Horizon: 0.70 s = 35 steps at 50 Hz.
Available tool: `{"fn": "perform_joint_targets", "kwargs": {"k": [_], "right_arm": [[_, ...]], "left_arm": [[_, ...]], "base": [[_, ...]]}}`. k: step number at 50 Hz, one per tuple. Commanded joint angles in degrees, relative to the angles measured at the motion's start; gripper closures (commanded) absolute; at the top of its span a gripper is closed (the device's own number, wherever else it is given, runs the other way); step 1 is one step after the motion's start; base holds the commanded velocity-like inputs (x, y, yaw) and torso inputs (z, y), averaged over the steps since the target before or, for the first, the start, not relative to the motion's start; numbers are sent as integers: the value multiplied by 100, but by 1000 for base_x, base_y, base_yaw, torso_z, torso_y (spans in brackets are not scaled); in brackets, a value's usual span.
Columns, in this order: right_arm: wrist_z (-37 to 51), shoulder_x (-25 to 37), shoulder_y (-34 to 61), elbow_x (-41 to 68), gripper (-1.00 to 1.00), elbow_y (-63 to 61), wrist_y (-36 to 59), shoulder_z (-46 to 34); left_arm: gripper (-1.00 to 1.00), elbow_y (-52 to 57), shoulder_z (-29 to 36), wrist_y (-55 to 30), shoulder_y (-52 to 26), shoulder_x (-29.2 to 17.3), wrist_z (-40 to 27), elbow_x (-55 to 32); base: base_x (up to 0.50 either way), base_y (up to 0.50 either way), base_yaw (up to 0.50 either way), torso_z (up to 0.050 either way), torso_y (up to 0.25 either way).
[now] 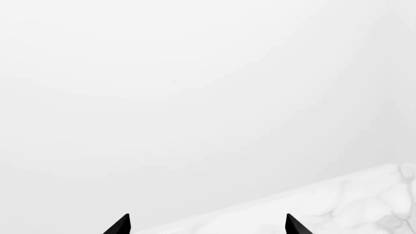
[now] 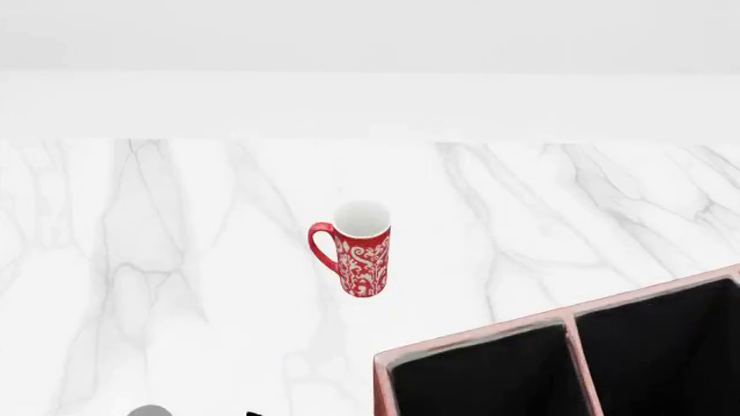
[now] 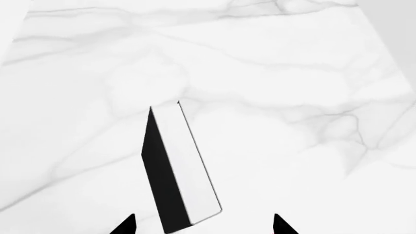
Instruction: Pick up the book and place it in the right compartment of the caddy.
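The book [image 3: 174, 170], black-covered with white page edges, shows only in the right wrist view, standing on the marble top. My right gripper [image 3: 204, 225] is open, its two black fingertips either side of the book's near end, not touching it. The caddy [image 2: 569, 322], reddish-brown with pale pink rims and two black-lined compartments, sits at the lower right of the head view; the book is not in it. My left gripper [image 1: 208, 224] is open and empty, over the marble edge with blank white beyond. Neither gripper shows clearly in the head view.
A tall red-and-white patterned mug [image 2: 359, 250] stands upright on the marble table [image 2: 173, 225], left of and behind the caddy. A white wall runs along the table's far edge. A grey and black bit of my left arm [image 2: 151, 410] shows at the bottom.
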Motion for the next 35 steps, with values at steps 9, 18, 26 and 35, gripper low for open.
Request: {"fn": "perform_joint_targets", "kwargs": {"k": [9,18,26,35], "right_arm": [[-790,-146,-201,-1311,-100,1241,-1142,-1007],[-1085,-263,-379,-1667,-100,1856,-1608,-1346],[-1379,-406,-525,-1890,-100,2308,-2027,-1592],[-1554,-455,-638,-2096,100,2327,-2340,-1876]], "left_arm": [[-100,-40,26,74,15,21,3,3],[-100,-75,48,139,28,38,13,25],[-100,-116,122,221,41,56,23,87],[-100,-175,174,305,56,86,39,136]], "base": [[0,0,0,0,0],[0,0,0,0,0],[0,0,0,0,0],[0,0,0,0,0]]}}
